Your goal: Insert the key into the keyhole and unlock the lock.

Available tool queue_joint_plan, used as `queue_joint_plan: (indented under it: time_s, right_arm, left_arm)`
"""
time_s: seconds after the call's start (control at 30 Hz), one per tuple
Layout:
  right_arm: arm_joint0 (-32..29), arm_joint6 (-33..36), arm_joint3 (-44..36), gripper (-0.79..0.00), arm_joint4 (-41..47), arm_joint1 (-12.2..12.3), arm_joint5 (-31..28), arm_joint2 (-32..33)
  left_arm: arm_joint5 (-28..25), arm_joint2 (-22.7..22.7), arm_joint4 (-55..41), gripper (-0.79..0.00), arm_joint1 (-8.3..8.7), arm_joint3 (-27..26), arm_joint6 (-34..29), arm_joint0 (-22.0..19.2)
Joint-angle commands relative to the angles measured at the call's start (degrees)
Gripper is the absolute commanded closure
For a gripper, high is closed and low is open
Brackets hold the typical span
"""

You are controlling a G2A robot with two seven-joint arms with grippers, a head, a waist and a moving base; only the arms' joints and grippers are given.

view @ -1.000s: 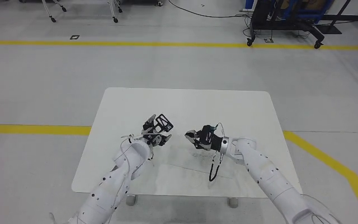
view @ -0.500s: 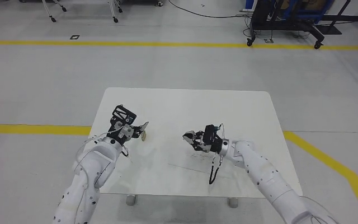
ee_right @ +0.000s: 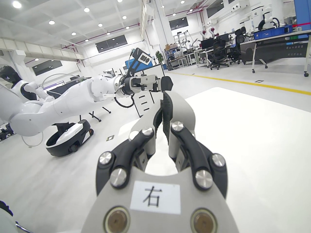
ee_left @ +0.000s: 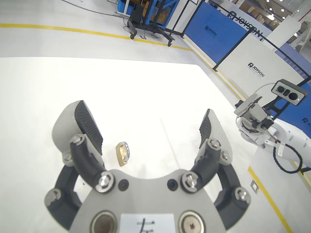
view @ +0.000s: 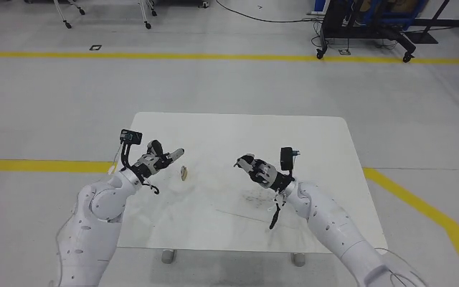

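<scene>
Lock (ee_left: pixel 122 153) lies on table (view: pixel 287 136) near left gripper (ee_left: pixel 143 112), which hangs released, spread wide. Right gripper (ee_right: pixel 165 98) clenched tight, well apart from lock.

Brass-gold lock (ee_left: pixel 122 155), white table (ee_left: pixel 121 81)

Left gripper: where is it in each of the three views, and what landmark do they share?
Top view: left gripper over the white table, left part.
Left wrist view: foreground, open, near the lock.
Right wrist view: far off, beyond the right gripper.
Shared landmark: the white table.
</scene>
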Motion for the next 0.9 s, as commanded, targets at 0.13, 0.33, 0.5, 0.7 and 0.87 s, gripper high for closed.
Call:
queue_joint_plan:
  time_s: [0.13,0.33,0.5,0.7,0.87]
  right_arm:
    - [-0.6,0.71,-0.86,0.0,0.93,-0.07,0.95,0.05]
    - [-0.55,3.05,-2.28,0.0,13.13,-1.85,-0.98,-5.38]
    - [2.55,5.54,0.37,0.0,32.82,-3.35,-0.98,-13.43]
    - [6.0,15.72,2.73,0.0,46.89,-4.31,-0.98,-18.82]
    - [7.58,21.6,4.6,0.0,52.86,-5.39,-0.98,-20.57]
  left_arm:
    - [0.26,0.54,-2.55,-0.785,-0.18,0.34,0.82,0.74]
    - [-5.68,2.08,-34.21,-0.785,-0.23,7.01,-15.37,-1.93]
    - [-6.14,4.74,-59.48,-0.785,-0.24,14.51,-34.79,-5.97]
    - [-8.27,8.85,-62.89,-0.628,-0.54,16.72,-38.82,-8.52]
    - [-10.69,11.43,-58.9,-0.379,-0.16,15.37,-36.39,-8.25]
